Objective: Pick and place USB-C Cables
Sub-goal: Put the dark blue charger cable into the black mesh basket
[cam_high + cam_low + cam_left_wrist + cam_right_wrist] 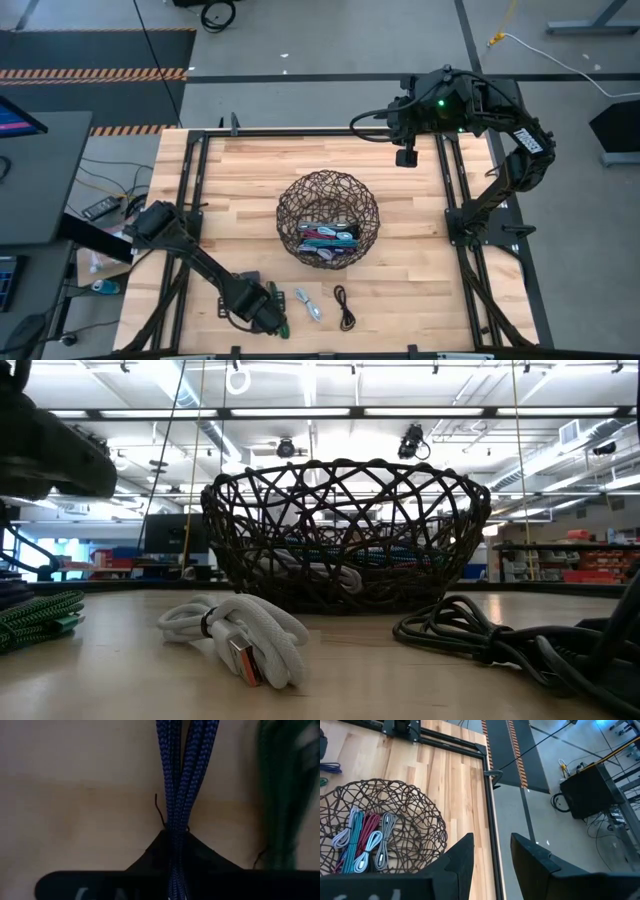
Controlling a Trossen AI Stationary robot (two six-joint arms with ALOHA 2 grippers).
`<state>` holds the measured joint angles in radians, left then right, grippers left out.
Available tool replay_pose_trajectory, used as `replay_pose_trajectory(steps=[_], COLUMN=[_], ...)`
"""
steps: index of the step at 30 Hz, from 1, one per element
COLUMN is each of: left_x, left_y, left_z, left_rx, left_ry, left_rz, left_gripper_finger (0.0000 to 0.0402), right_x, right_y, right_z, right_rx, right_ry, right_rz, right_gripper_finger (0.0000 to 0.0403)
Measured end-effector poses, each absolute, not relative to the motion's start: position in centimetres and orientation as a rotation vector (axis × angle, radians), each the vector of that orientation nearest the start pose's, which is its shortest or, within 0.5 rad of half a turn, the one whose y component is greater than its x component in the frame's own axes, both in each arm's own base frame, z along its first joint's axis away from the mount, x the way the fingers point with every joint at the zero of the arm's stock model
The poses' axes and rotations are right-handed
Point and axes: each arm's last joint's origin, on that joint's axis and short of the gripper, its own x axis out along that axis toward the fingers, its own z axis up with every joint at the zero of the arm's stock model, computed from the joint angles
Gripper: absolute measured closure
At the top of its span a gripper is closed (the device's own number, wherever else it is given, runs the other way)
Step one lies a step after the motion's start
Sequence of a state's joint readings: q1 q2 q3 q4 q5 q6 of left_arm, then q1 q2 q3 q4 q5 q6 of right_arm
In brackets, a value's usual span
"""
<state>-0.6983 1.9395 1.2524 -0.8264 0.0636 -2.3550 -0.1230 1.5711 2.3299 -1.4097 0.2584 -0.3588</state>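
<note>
Clamping a dark blue cable (176, 780), the left gripper (268, 318) works; several cables fill the basket (290, 200), three remain; right gripper (490, 865) idles parted.

Dark jointed arms, green indicator light (438, 102)

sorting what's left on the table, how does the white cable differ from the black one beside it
The white cable is pale and folded into a tight bundle with a metal plug showing; the black cable is dark and lies in a looser, sprawling coil. In the high view the white cable sits nearer the left gripper. Both lie on the table outside the basket.
</note>
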Motion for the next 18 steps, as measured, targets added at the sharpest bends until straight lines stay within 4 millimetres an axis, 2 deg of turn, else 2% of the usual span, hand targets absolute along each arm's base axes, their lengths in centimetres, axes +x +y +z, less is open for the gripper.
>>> replay_pose_trajectory(steps=[3,7,10,13,18], left_x=[26.7,27.3,28.2,29.3,31.5], left_y=[-22.1,-21.1,-19.7,-17.5,-12.3], left_z=[16.0,20.6,24.4,28.9,35.1], left_rx=[-1.285,-1.233,-1.127,-0.986,-0.767], left_ry=[1.084,0.898,0.863,0.866,0.846], left_rz=[1.220,1.178,1.170,1.131,1.009], left_gripper_finger=[0.0372,0.0372,0.0372,0.0372,0.0372], right_x=[23.0,23.0,23.0,23.0,23.0], right_y=[-3.6,-3.6,-3.6,-3.6,-3.6], right_z=[52.2,52.2,52.2,52.1,52.2], right_rx=[-0.386,-0.386,-0.385,-0.385,-0.385], right_ry=[0.713,0.713,0.713,0.714,0.713], right_rz=[-0.247,-0.247,-0.246,-0.246,-0.246], right_gripper_finger=[0.0268,0.0268,0.0268,0.0268,0.0268])
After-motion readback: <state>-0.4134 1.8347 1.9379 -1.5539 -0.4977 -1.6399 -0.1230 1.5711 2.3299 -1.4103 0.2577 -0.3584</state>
